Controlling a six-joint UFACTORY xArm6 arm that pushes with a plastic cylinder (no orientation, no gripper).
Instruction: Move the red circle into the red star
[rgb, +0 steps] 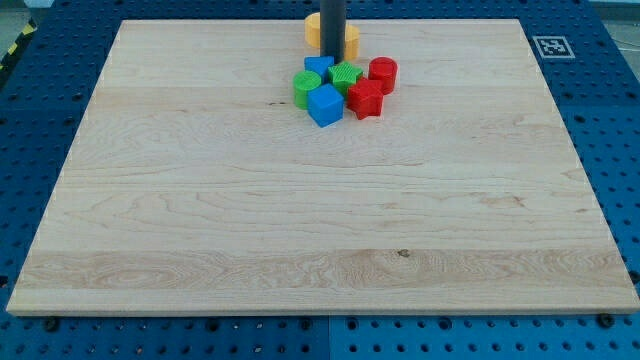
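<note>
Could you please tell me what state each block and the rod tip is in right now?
red circle: upright, touching the red star
red star: flat, in the cluster
blue cube: flat, at the cluster's lower edge
green blocks: flat, in the cluster
yellow block: partly hidden behind the rod
my tip: at the cluster's top edge

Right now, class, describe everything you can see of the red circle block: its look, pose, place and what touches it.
The red circle is a short, plain red cylinder, plastic-looking, standing upright with its flat round top facing up. It sits near the board's top edge, at the right end of the block cluster. The red star lies just below and left of it, apparently touching. My tip is to its left, apart from it.
</note>
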